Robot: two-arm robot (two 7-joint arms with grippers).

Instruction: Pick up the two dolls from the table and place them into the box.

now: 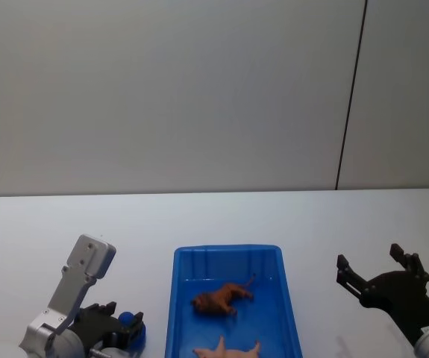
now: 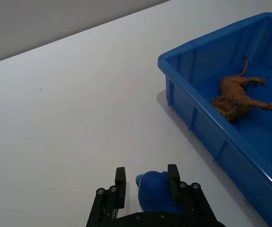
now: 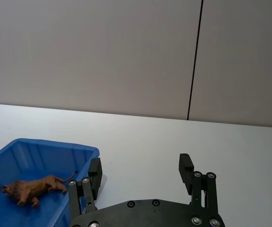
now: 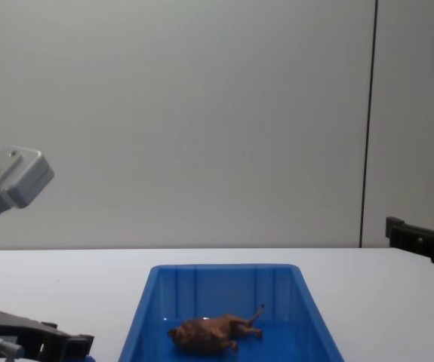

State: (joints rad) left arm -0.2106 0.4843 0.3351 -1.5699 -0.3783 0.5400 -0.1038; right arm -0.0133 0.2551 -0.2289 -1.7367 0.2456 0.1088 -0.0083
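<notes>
Lion (image 1: pixel 221 299) already in box (image 1: pixel 180 298), frame centre. Left end effector (image 2: pixel 146 189) closing around blue figure (image 2: pixel 155 193) for transfer. Right end effector (image 3: pixel 140 172) spread, idle at right.

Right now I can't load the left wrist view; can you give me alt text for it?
The left gripper has its fingers on either side of the dark-blue figure on the white table. Beside it, the blue box holds the brown lion, lying on its side.
</notes>
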